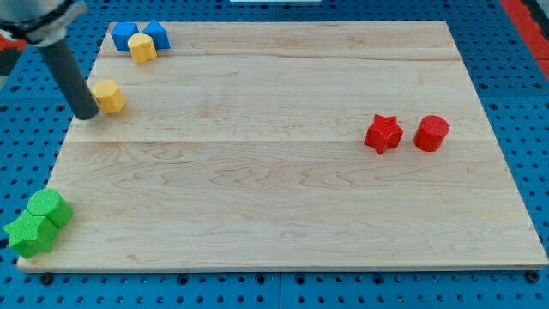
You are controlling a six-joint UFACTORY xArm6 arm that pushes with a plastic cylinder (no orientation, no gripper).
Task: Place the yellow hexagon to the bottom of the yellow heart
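Observation:
A yellow block that looks like the hexagon (109, 95) lies near the board's left edge, in the upper left. A second yellow block, probably the heart (142, 47), sits above it and slightly right, touching two blue blocks. My tip (87, 115) rests on the board just left of the hexagon and slightly below it, touching it or nearly so. The dark rod slants up toward the view's top left.
Two blue blocks (125, 36) (156, 34) sit at the top left corner of the wooden board (274, 189). A red star (383, 133) and a red cylinder (431, 133) lie at the right. Two green blocks (47, 207) (28, 234) sit at the bottom left corner.

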